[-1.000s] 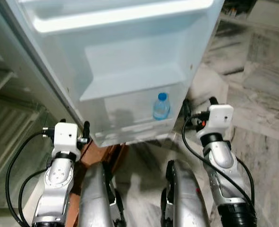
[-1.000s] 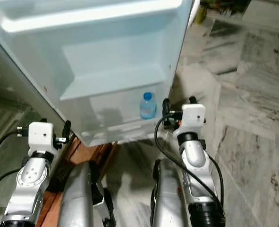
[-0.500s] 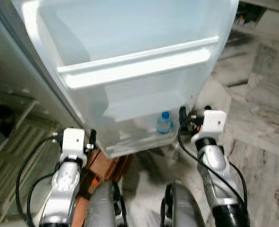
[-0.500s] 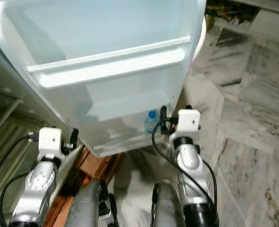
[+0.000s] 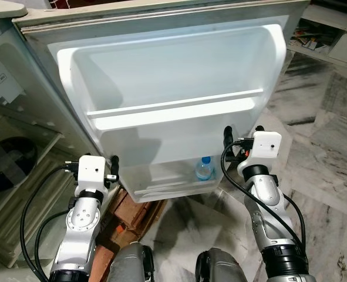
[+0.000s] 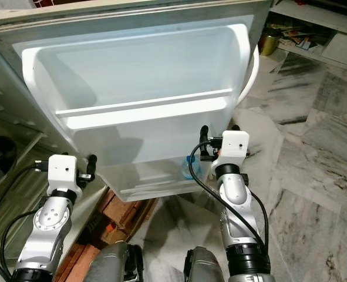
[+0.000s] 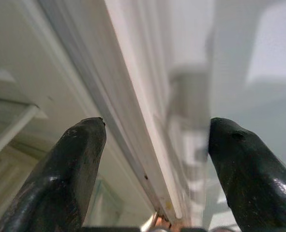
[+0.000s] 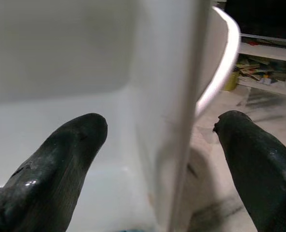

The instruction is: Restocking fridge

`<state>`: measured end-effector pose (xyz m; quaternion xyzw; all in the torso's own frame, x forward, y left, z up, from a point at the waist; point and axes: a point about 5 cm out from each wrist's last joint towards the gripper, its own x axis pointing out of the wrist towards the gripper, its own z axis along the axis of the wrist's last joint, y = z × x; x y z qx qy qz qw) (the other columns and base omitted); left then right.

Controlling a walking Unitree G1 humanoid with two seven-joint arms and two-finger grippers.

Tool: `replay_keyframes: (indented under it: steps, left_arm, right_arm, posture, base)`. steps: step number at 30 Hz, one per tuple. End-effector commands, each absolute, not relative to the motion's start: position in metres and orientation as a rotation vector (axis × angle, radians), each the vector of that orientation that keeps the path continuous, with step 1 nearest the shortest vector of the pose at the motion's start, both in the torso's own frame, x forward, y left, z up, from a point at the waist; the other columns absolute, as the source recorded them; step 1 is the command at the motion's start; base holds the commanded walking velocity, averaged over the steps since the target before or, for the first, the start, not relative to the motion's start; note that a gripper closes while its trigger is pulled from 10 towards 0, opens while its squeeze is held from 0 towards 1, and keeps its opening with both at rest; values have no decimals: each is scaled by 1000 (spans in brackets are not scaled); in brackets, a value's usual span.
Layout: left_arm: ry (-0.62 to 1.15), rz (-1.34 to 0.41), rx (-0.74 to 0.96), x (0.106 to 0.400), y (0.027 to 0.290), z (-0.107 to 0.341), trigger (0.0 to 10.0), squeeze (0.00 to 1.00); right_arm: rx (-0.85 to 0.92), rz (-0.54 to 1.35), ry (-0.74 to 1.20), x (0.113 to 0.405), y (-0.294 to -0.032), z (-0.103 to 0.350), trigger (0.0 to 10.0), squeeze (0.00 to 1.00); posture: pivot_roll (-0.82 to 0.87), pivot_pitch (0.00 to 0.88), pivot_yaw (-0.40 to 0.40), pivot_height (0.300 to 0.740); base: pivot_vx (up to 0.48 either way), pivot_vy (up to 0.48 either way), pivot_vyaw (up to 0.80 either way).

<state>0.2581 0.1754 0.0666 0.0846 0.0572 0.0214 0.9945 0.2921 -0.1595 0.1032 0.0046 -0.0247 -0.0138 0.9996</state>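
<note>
Right gripper (image 8: 159,140) agape astride smooth white fridge door (image 5: 179,76) edge.

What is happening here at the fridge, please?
The robot stands facing the open fridge door, seen from its inner side. A single water bottle sits in the lowest door shelf; the shelf above it looks empty. The left end effector is at the door's left edge and the right end effector at its right edge. Both are open, their fingers on either side of the door's edge, and neither holds anything.
</note>
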Motion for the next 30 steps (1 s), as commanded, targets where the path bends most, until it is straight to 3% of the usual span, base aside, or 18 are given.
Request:
replay_keyframes:
  steps: [1,30]
  left_arm:
    - [109,62,182,258,180,68,10000,0]
    - [122,81,208,263,181,67,10000,0]
  right_arm:
    - [11,-29,-25,289,-160,97,10000,0]
    - [-28,46,1,293,-147,92,10000,0]
  posture:
    - [59,103,23,740]
    - [53,113,31,740]
  base:
    - [0,-296,0]
    - [0,-467,0]
